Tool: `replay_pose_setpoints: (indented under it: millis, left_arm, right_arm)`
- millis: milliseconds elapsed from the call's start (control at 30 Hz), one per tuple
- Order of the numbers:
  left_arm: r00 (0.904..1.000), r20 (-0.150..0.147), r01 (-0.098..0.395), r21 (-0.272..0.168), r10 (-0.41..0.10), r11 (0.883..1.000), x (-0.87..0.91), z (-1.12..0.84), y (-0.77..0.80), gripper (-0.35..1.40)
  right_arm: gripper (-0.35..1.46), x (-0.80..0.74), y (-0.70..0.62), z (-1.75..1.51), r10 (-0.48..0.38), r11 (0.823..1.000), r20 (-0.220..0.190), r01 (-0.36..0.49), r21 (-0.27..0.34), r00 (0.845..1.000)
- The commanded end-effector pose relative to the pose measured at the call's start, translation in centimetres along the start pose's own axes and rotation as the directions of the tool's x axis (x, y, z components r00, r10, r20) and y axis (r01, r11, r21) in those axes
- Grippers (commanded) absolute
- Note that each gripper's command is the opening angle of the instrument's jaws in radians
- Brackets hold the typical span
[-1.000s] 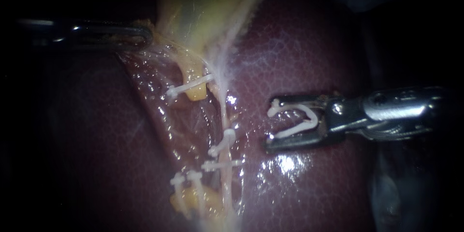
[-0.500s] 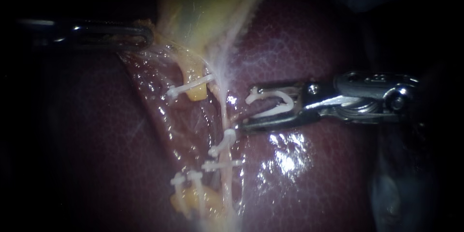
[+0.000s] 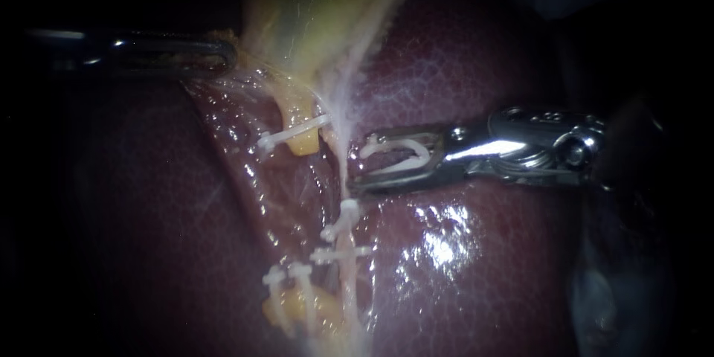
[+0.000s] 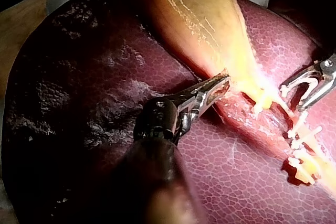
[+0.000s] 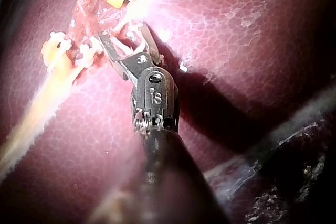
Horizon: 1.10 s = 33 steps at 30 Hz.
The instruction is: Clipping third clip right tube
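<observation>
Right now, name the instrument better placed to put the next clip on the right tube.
Right. The right instrument holds a white clip in its jaws, tips at the right tube just above two clips already there. The left instrument is clamped on the gallbladder and carries no clip.

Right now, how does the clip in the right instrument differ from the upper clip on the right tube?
The loaded clip is spread open in a curve; the upper tube clip is closed into a bar. The loaded clip sits in the right instrument, beside the right tube; the upper tube clip crosses that tube, held by nothing. Both are white.
</observation>
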Motion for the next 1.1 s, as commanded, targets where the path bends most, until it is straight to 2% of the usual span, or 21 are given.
replay_pose_setpoints:
  millis: [33, 333, 500, 633, 867, 967, 1100]
  left_arm:
    - [1.0000, 0.000, 0.000, 0.000, 0.000, 1.000, 0.00, 0.00, 0.00, -0.35]
    - [1.0000, 0.000, 0.000, -0.001, 0.000, 1.000, 0.00, 0.00, 0.00, -0.35]
    - [1.0000, 0.000, 0.000, -0.001, 0.000, 1.000, 0.00, 0.01, 0.00, -0.35]
    - [1.0000, 0.000, 0.000, 0.002, 0.000, 1.000, 0.00, 0.01, 0.00, -0.35]
    - [1.0000, 0.000, 0.000, 0.001, 0.000, 1.000, 0.00, 0.03, -0.01, -0.35]
    - [1.0000, 0.000, 0.000, 0.003, 0.000, 1.000, 0.00, 0.03, -0.01, -0.35]
    - [1.0000, 0.000, 0.000, 0.003, 0.000, 1.000, 0.00, 0.04, -0.01, -0.35]
  right_arm:
    - [0.48, -0.02, 0.02, 0.02, 0.002, 1.000, 0.000, -0.002, -0.001, 1.000]
    - [0.48, -0.13, 0.13, 0.22, 0.021, 1.000, 0.006, -0.021, 0.010, 1.000]
    - [0.48, -0.13, 0.18, 0.33, 0.057, 0.997, -0.040, -0.054, 0.062, 0.998]
    - [0.48, -0.10, 0.20, 0.38, 0.121, 0.985, -0.092, -0.108, 0.131, 0.988]
    - [0.48, -0.06, 0.21, 0.44, 0.211, 0.952, -0.143, -0.170, 0.255, 0.967]
    - [0.48, -0.04, 0.19, 0.42, 0.254, 0.926, -0.154, -0.194, 0.323, 0.955]
    - [0.47, 0.05, 0.09, 0.37, 0.298, 0.882, -0.158, -0.209, 0.422, 0.941]
